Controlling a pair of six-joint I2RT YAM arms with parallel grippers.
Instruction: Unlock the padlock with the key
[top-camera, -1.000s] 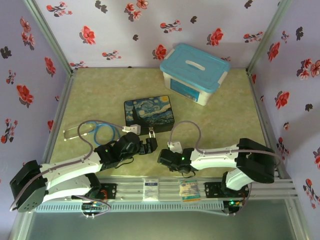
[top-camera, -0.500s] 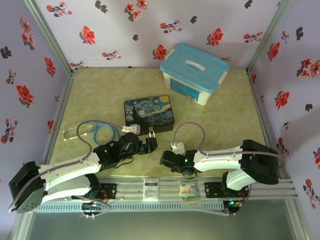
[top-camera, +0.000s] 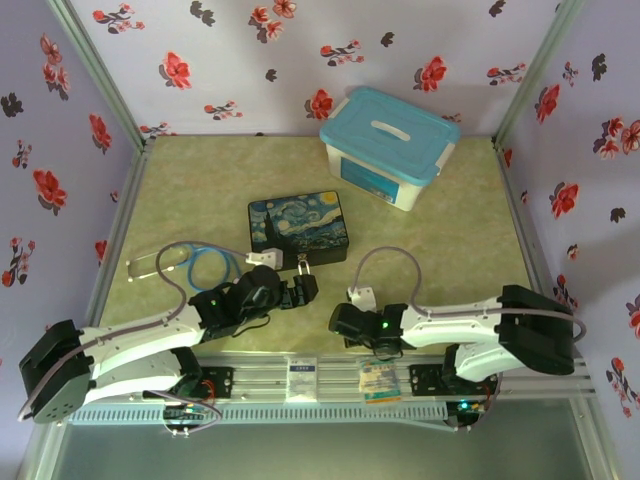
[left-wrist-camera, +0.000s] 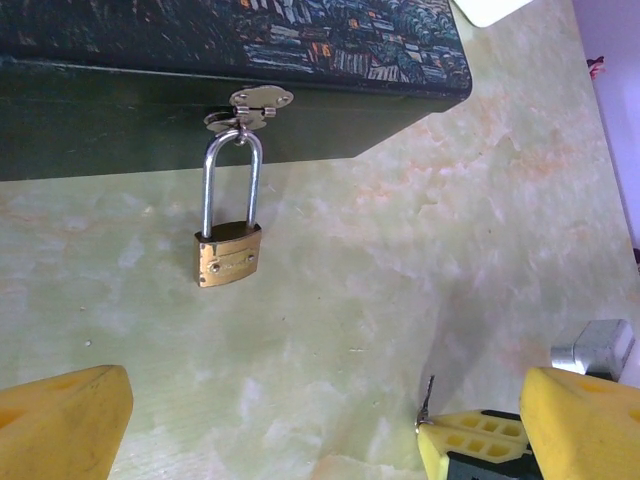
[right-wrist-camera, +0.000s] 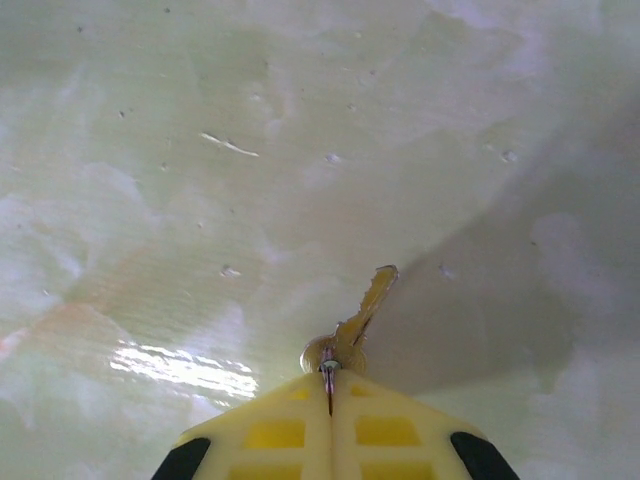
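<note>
Padlock markings unreadable — key pinched in right gripper.

Brass padlock on box hasp; key apart

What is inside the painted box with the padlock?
Nothing inside shows: the closed lid covers it. Seen outside: the box front, its metal latch and the padlock hooked through it.
</note>
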